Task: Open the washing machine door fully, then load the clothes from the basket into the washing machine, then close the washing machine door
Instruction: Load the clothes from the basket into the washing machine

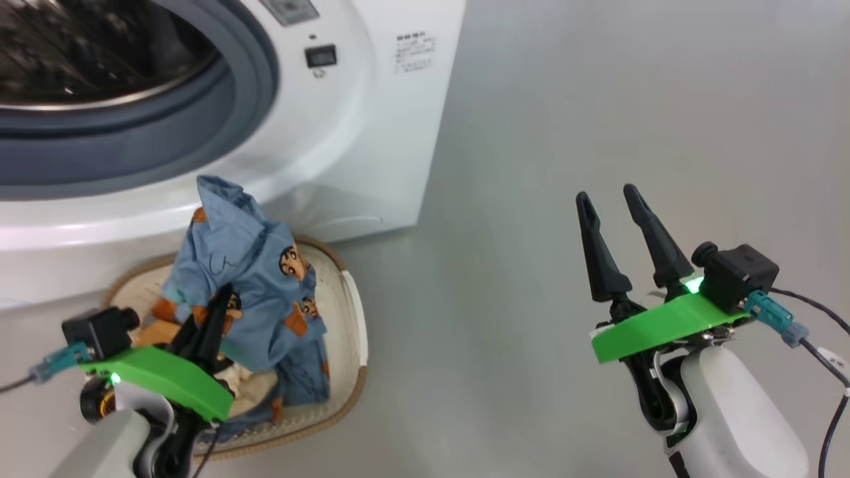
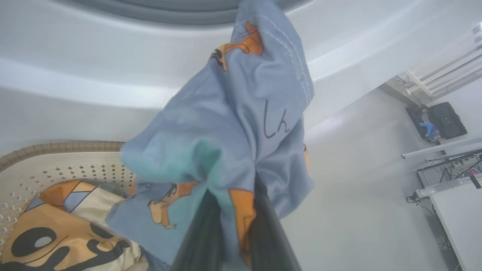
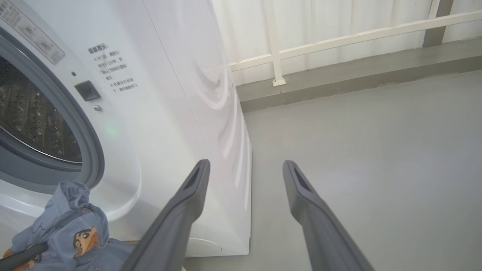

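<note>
— Gripping anything, the left gripper (image 1: 216, 309)?

— Yes. Its two dark fingers (image 2: 199, 237) are set narrow on a fold of the light blue garment (image 1: 246, 259). In the left wrist view the cloth is pinched between them and bunches up past the tips.

— And the garment itself?

— Thin and soft by the look, light blue with small orange cartoon figures and a stitched hem. It stands in a crumpled peak against the white front of the washing machine (image 1: 372, 133), just under the grey rubber seal (image 1: 166, 126). Its lower part trails down into the basket (image 1: 355, 312). I'd expect it to hang limp and drag.

— What else is in the basket?

— The cream garment (image 2: 75, 222) with orange and black print. It lies on the perforated bottom, partly under the blue one.

— The right gripper (image 1: 606, 192)?

— Fingers spread wide, holding nothing. It is poised over bare grey floor (image 1: 597, 99), well apart from the basket.

— So how far along are we?

— The mouth of the steel drum (image 1: 80, 46) is uncovered, so I judge the washing machine door is swung off it; whether fully, I cannot tell. The part of the drum in sight looks bare of laundry. Loading has barely begun: the blue piece is grasped but not yet in, and the cream one is untouched. Closing the door comes last.
</note>
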Available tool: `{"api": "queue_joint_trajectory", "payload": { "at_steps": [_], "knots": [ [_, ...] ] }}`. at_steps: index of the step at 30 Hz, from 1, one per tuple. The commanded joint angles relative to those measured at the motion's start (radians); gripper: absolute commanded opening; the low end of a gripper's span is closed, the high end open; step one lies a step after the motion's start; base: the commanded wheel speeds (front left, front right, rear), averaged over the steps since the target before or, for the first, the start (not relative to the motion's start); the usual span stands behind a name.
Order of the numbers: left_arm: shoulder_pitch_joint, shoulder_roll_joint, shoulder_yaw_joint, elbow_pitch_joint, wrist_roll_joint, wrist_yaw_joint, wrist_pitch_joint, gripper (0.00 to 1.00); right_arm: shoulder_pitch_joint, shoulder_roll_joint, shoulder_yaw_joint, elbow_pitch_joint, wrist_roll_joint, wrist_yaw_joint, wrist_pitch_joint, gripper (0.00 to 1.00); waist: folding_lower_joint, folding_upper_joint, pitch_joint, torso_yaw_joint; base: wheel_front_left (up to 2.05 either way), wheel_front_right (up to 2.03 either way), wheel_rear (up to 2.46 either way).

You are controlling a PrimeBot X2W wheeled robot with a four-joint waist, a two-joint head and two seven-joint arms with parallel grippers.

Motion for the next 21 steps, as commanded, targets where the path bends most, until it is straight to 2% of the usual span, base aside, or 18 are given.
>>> {"api": "queue_joint_trajectory", "payload": {
  "at_steps": [1,13,21],
  "knots": [
    [0.036,0.02,0.071,-0.041,0.035,-0.002,-0.014,0.0,0.026,0.0,0.014,-0.015,-0.015,0.006,-0.008,1.0,0.0,0.0,-0.086,0.049,0.0,0.0,0.0],
    [0.216,-0.051,0.324,-0.193,0.245,-0.002,-0.014,0.0,0.079,-0.023,-0.002,0.016,-0.012,0.006,-0.008,1.0,0.0,0.0,-0.232,0.091,0.0,0.0,0.0],
    [0.277,-0.099,0.418,-0.28,0.351,0.021,-0.014,0.0,0.111,-0.044,-0.006,0.023,0.009,0.006,-0.008,1.0,0.0,0.0,-0.29,0.113,0.0,0.0,0.0]
  ]
}}
